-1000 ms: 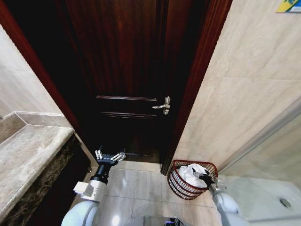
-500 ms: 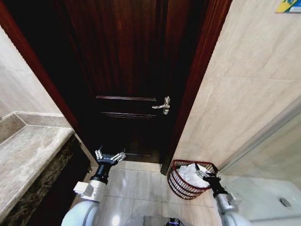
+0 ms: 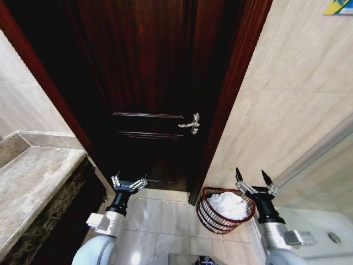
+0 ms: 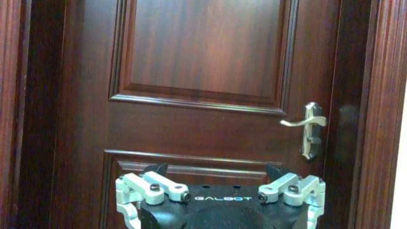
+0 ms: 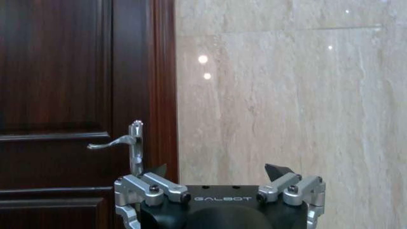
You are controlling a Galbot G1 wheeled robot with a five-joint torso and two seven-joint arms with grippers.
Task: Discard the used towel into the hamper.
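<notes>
"GALBOT" printed in pale letters on black body of my left gripper [image 4: 219, 179], between finger mounts, seen in left wrist view. Same "GALBOT" mark on black body of my right gripper [image 5: 219, 176], in right wrist view. No other readable text, label or number.

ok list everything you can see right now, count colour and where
towel: one, white, bunched inside the hamper
hamper: one, dark reddish-brown wire basket, on the floor by the tiled wall, right of the door
door: one, dark brown wood, panelled, straight ahead
door handle: one, silver lever, on the door's right edge
wall tiles: beige, to the right
counter: one, grey-beige stone, at left
floor tiles: light, glossy, before the door
left gripper: one, black and silver, jaws open, facing the door
right gripper: one, black and silver, jaws open, raised above the hamper
</notes>
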